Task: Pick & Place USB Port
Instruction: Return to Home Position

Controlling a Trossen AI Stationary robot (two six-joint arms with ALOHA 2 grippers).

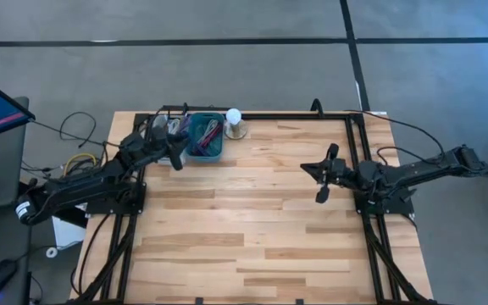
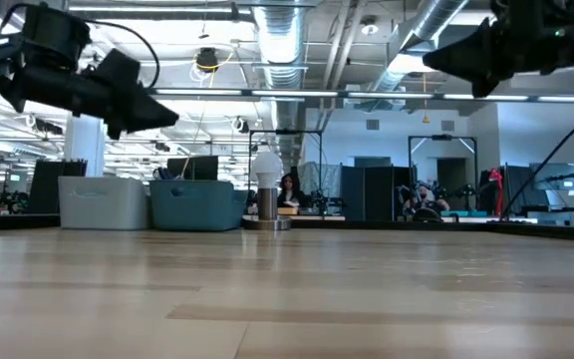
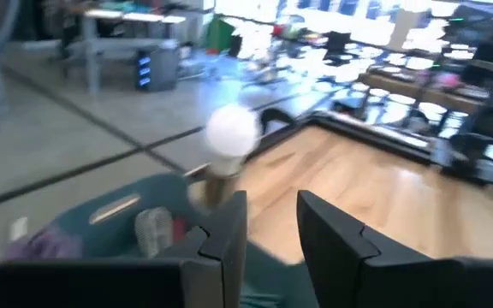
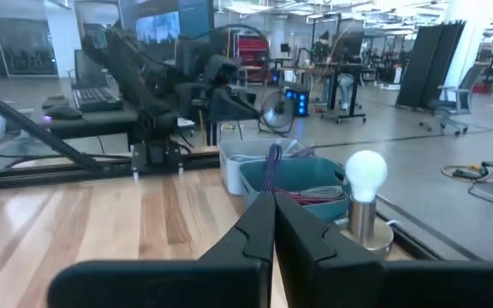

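High view: 2 bins at far table (image 1: 252, 229) edge, gray bin (image 1: 164, 127) and blue bin (image 1: 207, 158) sitting side by side; 1 bulb lamp (image 1: 235, 119) just beside blue. Charger cables (image 1: 205, 135) lying in both, count unclear. The left gripper (image 1: 177, 163) hovering by blue bin's near corner; the right gripper (image 1: 306, 169) hanging over table's right side, well apart. Wide bare wood btwn.
Low view: both arms hanging high above tabletop.
L wrist: fingers (image 3: 229, 231) standing parted, empty.
R wrist: fingers (image 4: 259, 224) pressing together, empty.
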